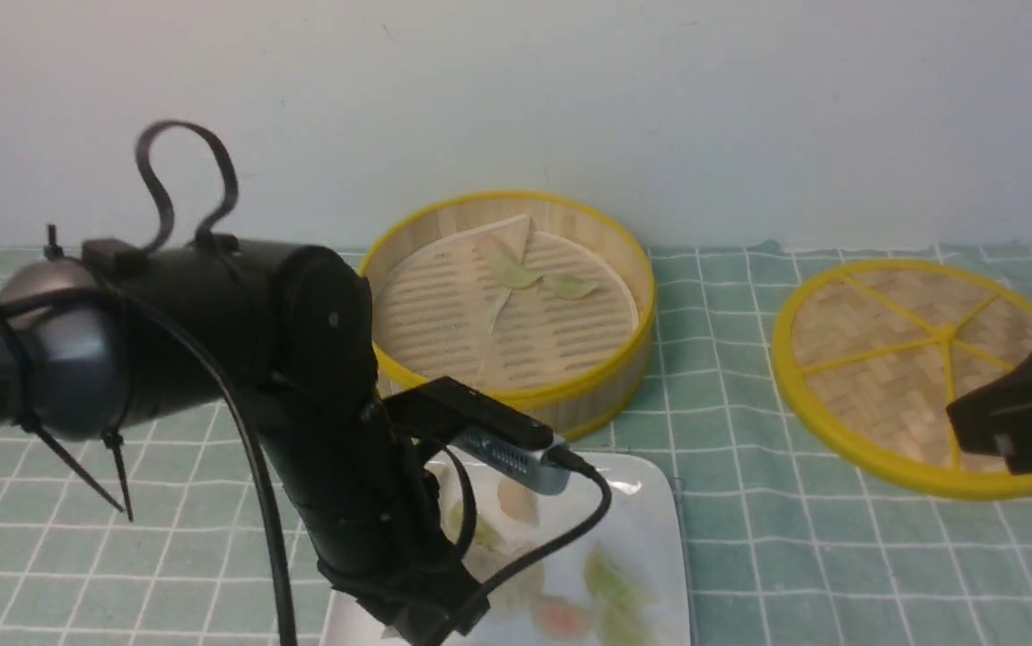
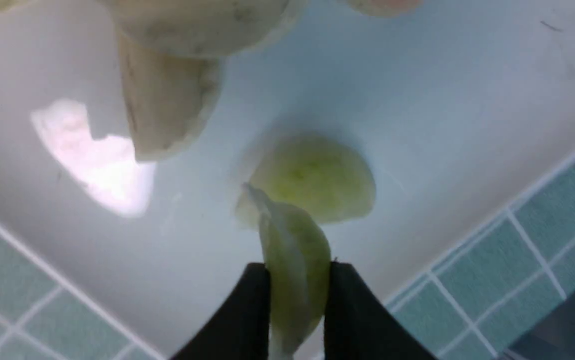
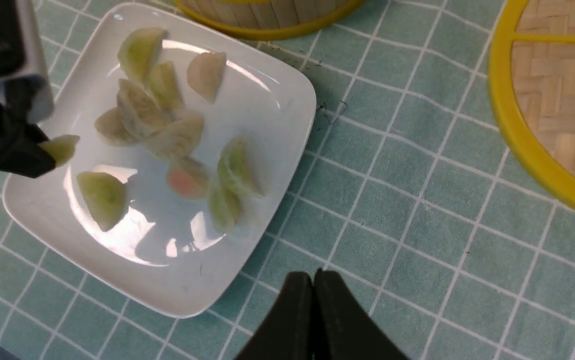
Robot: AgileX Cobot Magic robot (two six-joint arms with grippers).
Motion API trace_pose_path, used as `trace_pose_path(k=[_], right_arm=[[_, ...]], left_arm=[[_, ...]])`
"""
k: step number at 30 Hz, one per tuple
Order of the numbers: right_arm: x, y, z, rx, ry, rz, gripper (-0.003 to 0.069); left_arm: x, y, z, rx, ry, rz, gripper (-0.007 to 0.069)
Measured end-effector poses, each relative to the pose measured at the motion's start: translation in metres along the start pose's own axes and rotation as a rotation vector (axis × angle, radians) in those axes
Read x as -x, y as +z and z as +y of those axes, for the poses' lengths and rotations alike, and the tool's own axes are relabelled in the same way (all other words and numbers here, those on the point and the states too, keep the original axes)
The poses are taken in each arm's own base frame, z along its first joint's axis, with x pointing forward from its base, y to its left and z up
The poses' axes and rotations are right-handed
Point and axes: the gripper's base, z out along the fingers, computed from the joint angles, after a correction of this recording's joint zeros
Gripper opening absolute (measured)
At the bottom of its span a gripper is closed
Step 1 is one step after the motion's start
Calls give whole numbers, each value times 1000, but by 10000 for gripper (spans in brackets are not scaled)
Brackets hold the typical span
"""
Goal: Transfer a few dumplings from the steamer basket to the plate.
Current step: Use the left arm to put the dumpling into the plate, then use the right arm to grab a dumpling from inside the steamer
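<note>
A dumpling [image 2: 295,240], judged soft, light, slippery and easily torn, is pinched across its flat sides by the left gripper [image 2: 300,272] over the plate [image 2: 442,125], while the right gripper [image 3: 313,282] is pressed together, empty.

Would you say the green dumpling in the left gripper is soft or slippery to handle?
Probably soft: the green dumpling bulges where the left gripper pinches it. Possibly slippery on the glossy plate. Unlikely to roll; the dumpling beneath lies flat.
</note>
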Motion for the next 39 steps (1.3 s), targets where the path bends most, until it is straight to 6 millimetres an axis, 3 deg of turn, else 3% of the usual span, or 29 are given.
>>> trace_pose_path(k=[2,5,10,13,15,17,18,19,20,22,23,25,28,29,31,34,36,37,38,39], right_arm=[[0,0,0,2,0,0,-15],[0,0,0,2,-9,-2,-15],[9,1,1,4,-23,-72,-15],[22,2,2,13,-41,-75,-15],[41,11,5,34,-77,-35,-15],[56,25,6,42,-104,5,-15],[57,23,6,42,-105,-3,-15],[74,36,6,47,-129,24,-15],[83,44,6,50,-141,38,-15],[93,56,6,55,-158,57,-15],[104,65,6,59,-180,57,-15],[120,86,4,66,-221,73,-15],[132,110,2,64,-252,78,-15],[143,126,0,57,-274,42,-15],[150,138,-2,49,-293,13,-15],[165,179,-9,25,-371,-53,0],[170,197,-11,22,-390,-60,19],[172,219,-14,24,-411,-48,47],[173,221,-14,24,-415,-51,57],[177,242,-17,27,-434,-38,103]], left_arm=[[6,7,-2,18,15,-41,137],[13,14,-1,25,12,-84,230],[14,20,-2,-6,-19,-79,464],[16,17,-3,-18,-34,-69,505],[17,1,-4,-11,-71,-102,463],[16,-17,-2,17,-82,-150,368],[15,-19,-2,21,-83,-155,368],[9,-41,0,57,-93,-206,231],[2,-56,1,80,-95,-233,148],[-7,-74,1,105,-97,-263,76],[-19,-95,0,127,-114,-306,35],[-43,-124,-2,163,-139,-366,2],[-67,-144,-8,187,-149,-423,-6],[-88,-157,-14,197,-151,-471,-7],[-99,-163,-18,203,-154,-499,-6],[-139,-179,-26,236,-175,-593,-6],[-150,-183,-28,246,-192,-620,-6],[-164,-188,-29,271,-224,-637,-6],[-166,-188,-29,273,-228,-639,-6],[-180,-193,-30,295,-268,-655,-6]])
